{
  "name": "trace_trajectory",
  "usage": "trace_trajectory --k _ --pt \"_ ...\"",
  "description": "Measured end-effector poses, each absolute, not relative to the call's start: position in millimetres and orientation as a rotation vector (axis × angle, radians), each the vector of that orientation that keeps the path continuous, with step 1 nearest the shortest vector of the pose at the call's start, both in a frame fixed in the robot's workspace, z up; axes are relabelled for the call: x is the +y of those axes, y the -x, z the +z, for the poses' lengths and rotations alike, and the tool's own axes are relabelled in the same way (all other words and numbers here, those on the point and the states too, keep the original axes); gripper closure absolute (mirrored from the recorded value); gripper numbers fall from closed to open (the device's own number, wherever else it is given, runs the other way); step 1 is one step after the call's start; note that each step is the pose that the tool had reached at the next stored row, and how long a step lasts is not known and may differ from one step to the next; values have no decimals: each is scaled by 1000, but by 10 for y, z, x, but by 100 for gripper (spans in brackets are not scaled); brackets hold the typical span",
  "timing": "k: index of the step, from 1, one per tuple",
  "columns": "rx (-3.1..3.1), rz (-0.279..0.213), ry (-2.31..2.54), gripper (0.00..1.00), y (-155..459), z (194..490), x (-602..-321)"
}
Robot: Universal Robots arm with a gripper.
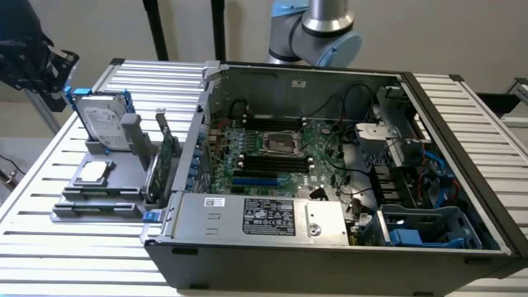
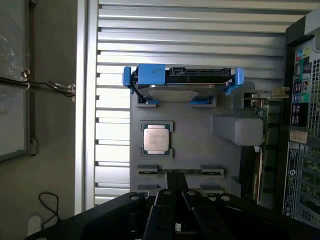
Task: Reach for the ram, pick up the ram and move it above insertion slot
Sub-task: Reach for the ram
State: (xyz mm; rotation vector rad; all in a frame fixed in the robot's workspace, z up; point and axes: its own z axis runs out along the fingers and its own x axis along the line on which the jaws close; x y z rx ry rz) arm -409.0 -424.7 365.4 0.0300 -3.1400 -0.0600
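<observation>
The ram (image 2: 180,171) stands on edge as a thin green strip in a slot of the grey holder (image 2: 200,150), between the processor chip and my gripper. My gripper (image 2: 176,182) hangs above the holder's near end, its dark fingers together and holding nothing. In the exterior view the gripper (image 1: 46,74) is high at the far left, over the holder (image 1: 99,204). The black memory slots (image 1: 276,162) lie on the motherboard inside the open computer case (image 1: 330,247).
On the holder stand a silver hard drive in a blue frame (image 2: 180,80), a processor chip (image 2: 156,138), a grey block (image 2: 237,130) and a tall green expansion card (image 1: 169,148) next to the case wall. The slatted table (image 1: 83,260) extends around them.
</observation>
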Motion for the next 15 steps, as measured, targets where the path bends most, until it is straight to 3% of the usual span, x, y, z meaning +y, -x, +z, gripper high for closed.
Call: trace_trajectory --k 15 --pt "-3140 -60 -31 89 3897 3611 -4525"
